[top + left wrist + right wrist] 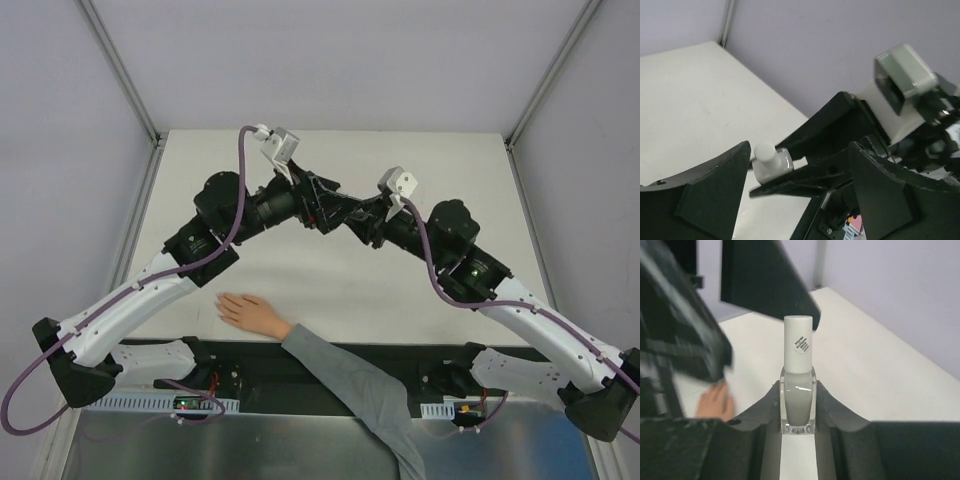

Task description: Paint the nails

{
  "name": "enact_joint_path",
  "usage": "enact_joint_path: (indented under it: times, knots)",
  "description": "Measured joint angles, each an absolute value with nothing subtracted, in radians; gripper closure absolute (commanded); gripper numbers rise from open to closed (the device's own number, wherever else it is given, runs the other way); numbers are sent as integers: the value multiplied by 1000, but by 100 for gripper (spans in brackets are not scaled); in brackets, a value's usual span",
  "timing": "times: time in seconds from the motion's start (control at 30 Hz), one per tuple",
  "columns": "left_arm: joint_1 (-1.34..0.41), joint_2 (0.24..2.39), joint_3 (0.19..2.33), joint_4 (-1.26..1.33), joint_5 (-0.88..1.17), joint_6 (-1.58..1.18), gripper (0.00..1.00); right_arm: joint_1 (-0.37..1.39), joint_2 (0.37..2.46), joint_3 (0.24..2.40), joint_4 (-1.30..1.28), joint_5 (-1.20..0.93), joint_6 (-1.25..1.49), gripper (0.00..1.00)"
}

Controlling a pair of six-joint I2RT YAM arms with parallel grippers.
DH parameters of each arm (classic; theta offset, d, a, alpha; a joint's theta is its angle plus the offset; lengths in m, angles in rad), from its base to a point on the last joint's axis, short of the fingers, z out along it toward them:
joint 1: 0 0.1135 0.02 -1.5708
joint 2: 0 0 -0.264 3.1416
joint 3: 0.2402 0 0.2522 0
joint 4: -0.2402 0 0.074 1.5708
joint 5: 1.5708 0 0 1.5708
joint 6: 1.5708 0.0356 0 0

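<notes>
A small whitish polish bottle (798, 399) with a white cap (798, 342) stands upright between the fingers of my right gripper (798, 388), which is shut on its glass body. The bottle also shows in the left wrist view (771, 163). My left gripper (800, 155) is open, its wide jaws to either side of the cap without touching it. Both grippers meet above the table's middle, left (330, 205) and right (362, 218). The pale hand (250, 312) with a grey sleeve (350, 380) lies flat at the near edge. Its nails (223, 301) are too small to make out.
The white table (450, 160) is walled by grey panels with metal posts at the back corners. The hand also shows blurred in the right wrist view (715, 400). The right wrist's camera block (902, 70) sits close to my left gripper.
</notes>
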State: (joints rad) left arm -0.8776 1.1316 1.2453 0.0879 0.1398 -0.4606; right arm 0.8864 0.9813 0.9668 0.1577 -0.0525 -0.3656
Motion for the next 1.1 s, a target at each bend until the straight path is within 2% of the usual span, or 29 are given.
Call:
enact_joint_path:
  times: [0.1, 0.2, 0.37, 0.57, 0.67, 0.7, 0.73, 0.77, 0.83, 0.93, 1.0, 1.1]
  knots:
    - [-820, 1090, 1197, 165, 264, -490, 24, 787, 983, 967, 144, -313, -263, 100]
    - [-761, 1038, 1115, 279, 371, -550, 30, 697, 997, 967, 199, -568, -122, 100]
    - [-732, 1042, 1088, 374, 489, -619, 37, 622, 1040, 963, 375, -780, 93, 100]
    - [-731, 1066, 1090, 408, 557, -659, 66, 615, 1069, 962, 492, -873, 221, 100]
    - [-731, 1077, 1100, 405, 565, -662, 94, 615, 1071, 961, 513, -880, 241, 100]
    - [-728, 1083, 1106, 399, 564, -659, 100, 615, 1070, 961, 518, -876, 243, 100]
    - [-725, 1088, 1114, 389, 563, -652, 100, 616, 1068, 961, 508, -861, 232, 100]
    - [-725, 1092, 1125, 368, 550, -640, 100, 627, 1062, 964, 472, -826, 204, 100]
    - [-727, 1101, 1146, 301, 485, -619, 100, 708, 1037, 983, 340, -608, 77, 100]
    - [-788, 1093, 1208, 149, 269, -557, 100, 1062, 1031, 998, 266, 194, -257, 100]
    - [-854, 1100, 1262, 83, 128, -520, 100, 1193, 1067, 1010, 342, 506, -448, 100]
    - [-893, 1125, 1310, 24, 20, -502, 100, 1263, 1106, 1030, 384, 722, -593, 100]
